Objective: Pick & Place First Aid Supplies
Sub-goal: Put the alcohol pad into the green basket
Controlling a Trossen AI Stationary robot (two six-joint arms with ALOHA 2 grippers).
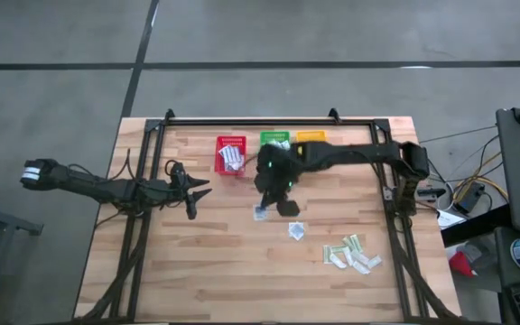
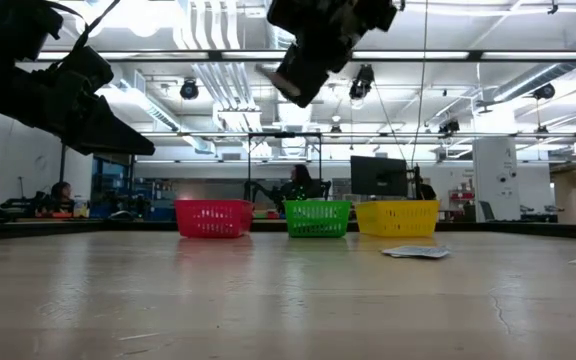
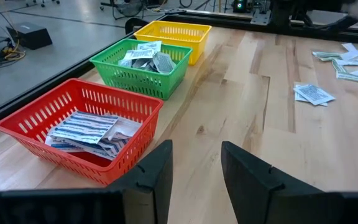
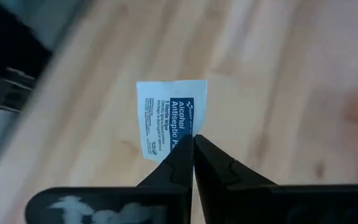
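Alcohol antiseptic wipe packet [image 4: 169,118] pinched in the right gripper [image 4: 193,144], above the table [image 1: 206,262].
The right arm hangs near the green basket [image 3: 143,65], apparently just in front of it. The left gripper [image 3: 196,168], fingers spread and empty, waits beside the red basket [image 3: 82,127]; more packets [image 1: 352,254] lie loose on the wood.

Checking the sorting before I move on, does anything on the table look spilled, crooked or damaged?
Nothing stands out. The red basket, green basket and yellow basket stand upright in a row; unsorted packets lie loose on the table.
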